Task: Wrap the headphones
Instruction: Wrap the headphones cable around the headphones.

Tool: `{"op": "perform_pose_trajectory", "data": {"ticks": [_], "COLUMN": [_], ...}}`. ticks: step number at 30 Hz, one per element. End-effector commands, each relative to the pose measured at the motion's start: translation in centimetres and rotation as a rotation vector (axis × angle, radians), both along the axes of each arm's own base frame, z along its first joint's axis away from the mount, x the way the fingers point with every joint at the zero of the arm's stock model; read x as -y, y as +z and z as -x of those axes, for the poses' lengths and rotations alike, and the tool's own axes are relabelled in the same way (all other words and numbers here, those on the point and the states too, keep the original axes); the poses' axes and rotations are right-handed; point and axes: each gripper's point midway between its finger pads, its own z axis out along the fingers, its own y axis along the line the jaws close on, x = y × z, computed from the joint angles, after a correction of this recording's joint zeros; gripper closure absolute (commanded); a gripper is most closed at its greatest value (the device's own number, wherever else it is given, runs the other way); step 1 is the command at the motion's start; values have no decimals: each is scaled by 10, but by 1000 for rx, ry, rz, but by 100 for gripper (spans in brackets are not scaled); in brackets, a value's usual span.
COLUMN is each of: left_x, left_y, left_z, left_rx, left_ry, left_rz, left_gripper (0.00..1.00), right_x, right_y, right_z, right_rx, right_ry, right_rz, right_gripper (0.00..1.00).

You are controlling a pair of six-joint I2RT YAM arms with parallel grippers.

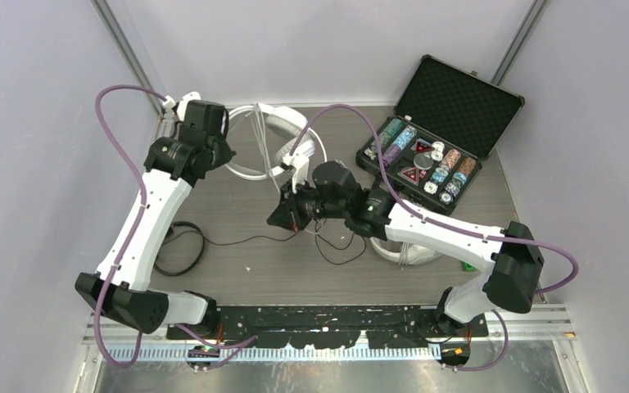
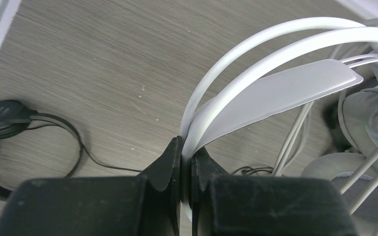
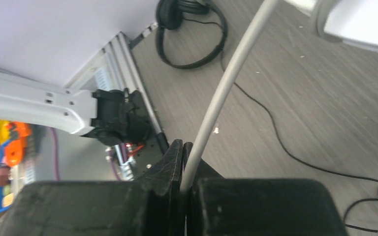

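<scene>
top external view puts the large white over-ear headset with padded cups [image 1: 282, 123] toward the far side of the grey wood-grain table [image 1: 237, 278]. the left gripper [image 1: 223, 135] is right at its band, and the right gripper [image 1: 285, 211] sits nearer the middle of the table, on the near side of the headset. the relation that matters is the line between the two. the thin white cable [image 3: 221, 88] leaves the right gripper's jaws and runs straight up toward the pale cup at the top right of the right wrist view, so its long axis points from those jaws to the headset that the left arm holds. the left arm is nearer the headset body; the right arm is nearer the cable. left wrist view shows the left gripper [image 2: 186, 147] pressed together on the edge of the broad white headband [image 2: 275, 93], whose arch sweeps up and right from the fingers. right wrist view shows the right gripper [image 3: 184, 147] with jaws all but together, pinching the cable between them. as a judgement, the coming move is to carry the cable round the clamped headset, and the thin cord could slip out of so narrow a pinch. the small black headset with a thin black cord [image 1: 176, 254] lies apart at the near left, with neither gripper on it.
</scene>
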Motion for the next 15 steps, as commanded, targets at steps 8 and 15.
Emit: {"op": "perform_pose_trajectory", "data": {"ticks": [8, 15], "left_x": [15, 13], "left_y": [90, 97], "left_z": [1, 11], "left_rx": [273, 274], "left_ry": [59, 63], "left_rz": [291, 304], "left_gripper": [100, 100], "right_x": [6, 19], "right_y": [-2, -20], "right_z": [-26, -30], "right_rx": [335, 451], "right_ry": [-95, -128], "right_rz": [-27, -66], "right_gripper": [92, 100]}}
